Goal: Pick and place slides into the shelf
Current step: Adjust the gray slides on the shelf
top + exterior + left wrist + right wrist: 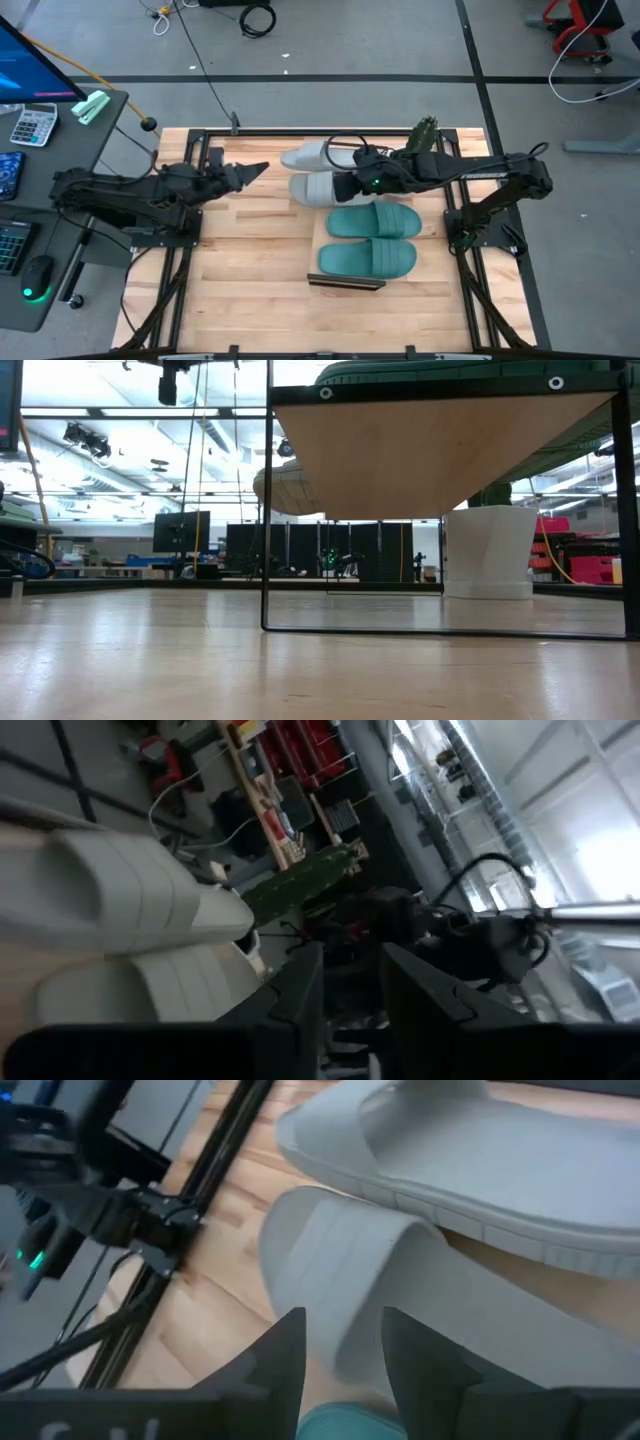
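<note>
Two teal slides (375,222) (368,260) lie side by side, soles down, on the raised shelf (345,283), whose underside (440,450) fills the low view. Two light grey slides are at its far end. The farther one (310,157) sits tilted, and its ribbed sole (290,490) juts past the board's left edge. My right gripper (347,186) is at the nearer grey slide (315,188), not yet shut on it. My left gripper (262,168) hovers left of the grey slides, pointing at them, its fingers (352,960) a narrow gap apart and holding nothing. My right gripper (345,1320) comes at the nearer grey slide slanting down from the table's right. A ribbed grey band of the slide (340,1285) runs back between the two fingers, not pinched. The slide rests on the shelf beside the far teal slide.
A white pot with a green plant (425,132) stands at the table's far edge, behind my right arm. The shelf stands on thin black legs (265,560) over the slatted tabletop (250,260), which lies bare to its left. A desk with keyboards and a mouse (40,265) is beyond the left edge.
</note>
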Robot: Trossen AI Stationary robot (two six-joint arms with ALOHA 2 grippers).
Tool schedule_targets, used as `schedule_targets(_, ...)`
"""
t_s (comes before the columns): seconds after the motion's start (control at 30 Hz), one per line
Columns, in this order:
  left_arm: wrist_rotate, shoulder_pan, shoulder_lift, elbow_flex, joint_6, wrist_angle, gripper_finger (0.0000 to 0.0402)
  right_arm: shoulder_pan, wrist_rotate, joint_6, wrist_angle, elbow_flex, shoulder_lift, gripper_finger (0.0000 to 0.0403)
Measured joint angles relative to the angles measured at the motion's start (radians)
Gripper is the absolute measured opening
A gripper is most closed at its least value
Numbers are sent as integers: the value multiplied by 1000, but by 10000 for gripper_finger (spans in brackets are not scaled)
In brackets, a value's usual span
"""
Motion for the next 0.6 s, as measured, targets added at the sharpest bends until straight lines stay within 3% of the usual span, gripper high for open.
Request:
schedule_targets(0.1,-1,-4,-24,0,65,30,107,-3,1,40,1,0,13,138)
schedule_targets(0.6,16,-5,-112,1,100,14,107,0,-64,215,182,-133,38,139)
